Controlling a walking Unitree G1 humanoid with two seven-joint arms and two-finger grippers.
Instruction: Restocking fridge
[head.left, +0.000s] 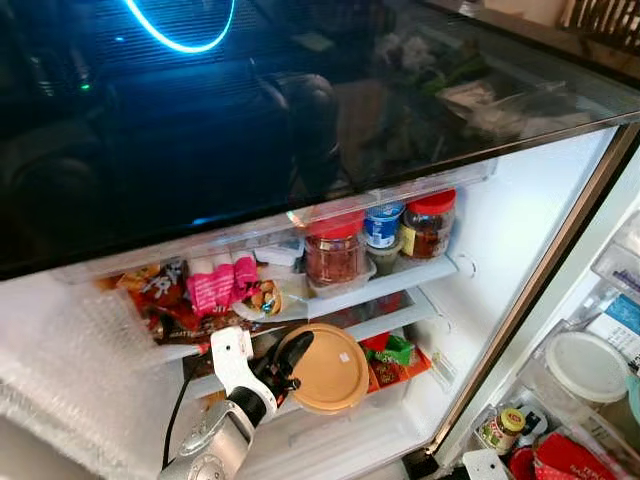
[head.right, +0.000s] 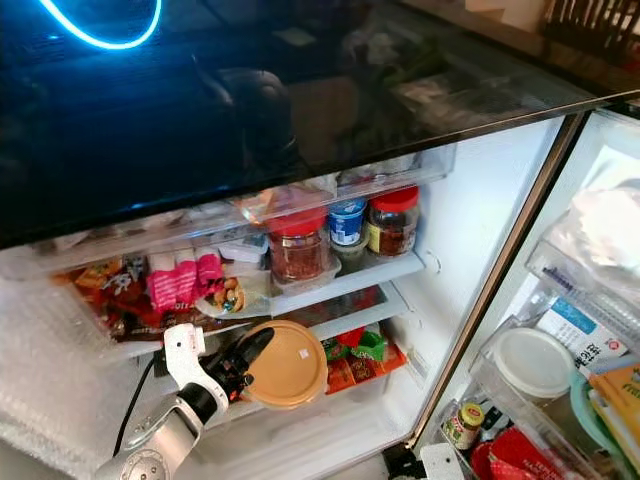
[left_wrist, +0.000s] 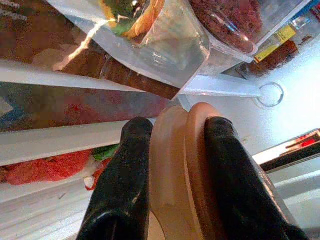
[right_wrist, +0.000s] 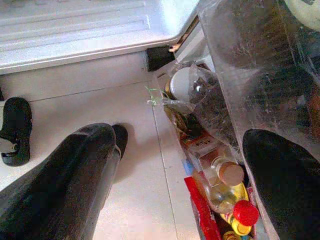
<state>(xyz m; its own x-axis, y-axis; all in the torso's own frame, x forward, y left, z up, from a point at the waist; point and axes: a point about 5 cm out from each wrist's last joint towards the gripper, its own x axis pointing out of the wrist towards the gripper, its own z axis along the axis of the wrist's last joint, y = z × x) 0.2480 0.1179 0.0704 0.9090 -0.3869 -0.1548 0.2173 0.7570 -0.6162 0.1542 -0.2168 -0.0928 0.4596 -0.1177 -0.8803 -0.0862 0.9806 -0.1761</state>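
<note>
Pinching a tan round lid (head.left: 330, 368) by its edge, the left gripper (left_wrist: 175, 170) holds it upright w/ a finger on each face, probably so it slides between the fridge shelves. Just above: shelf (head.left: 400, 278) w/ red-lidded jars (head.left: 335, 248). Right gripper (right_wrist: 175, 175) hangs spread, idle, near the door bins.

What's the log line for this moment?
left tool: shut on tan lid | at lower fridge shelf | right tool: open, idle by door bin
</note>
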